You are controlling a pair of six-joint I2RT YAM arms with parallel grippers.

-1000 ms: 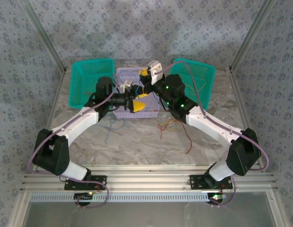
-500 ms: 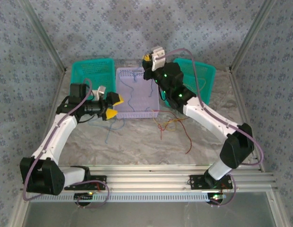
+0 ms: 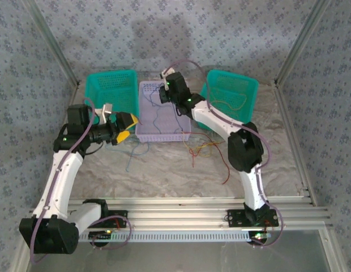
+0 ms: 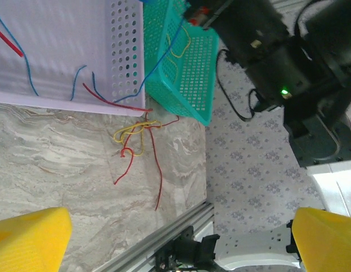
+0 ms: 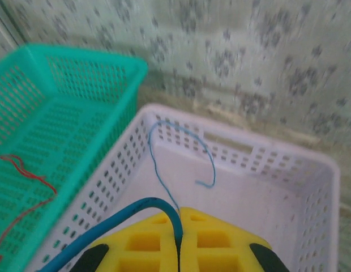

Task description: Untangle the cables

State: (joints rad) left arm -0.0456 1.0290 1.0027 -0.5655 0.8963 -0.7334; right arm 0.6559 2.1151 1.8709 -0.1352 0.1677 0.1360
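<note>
The cables lie spread about. A red and yellow tangle (image 3: 201,148) (image 4: 136,136) rests on the table in front of the lavender basket (image 3: 142,136) (image 4: 125,56) (image 5: 243,141). Blue cables (image 3: 157,116) lie inside that basket, and another blue cable (image 3: 135,154) trails on the table. Over the basket's back part my right gripper (image 3: 164,93) (image 5: 178,226) is shut on a blue cable (image 5: 164,175), whose free end curls down into the basket. My left gripper (image 3: 129,127) (image 4: 175,243) hangs open and empty left of the basket, its yellow fingertips (image 4: 28,238) wide apart.
A teal basket (image 3: 110,76) (image 5: 79,62) at the back left holds a red cable (image 5: 25,170). A second teal basket (image 3: 249,85) (image 4: 192,85) at the back right holds a yellow cable (image 3: 226,105) (image 4: 178,51). An aluminium rail (image 3: 175,207) runs along the near edge.
My left gripper has opened wide and pulled back to the left, away from the lavender basket. My right gripper has come down over the back of the basket with the blue cable.
</note>
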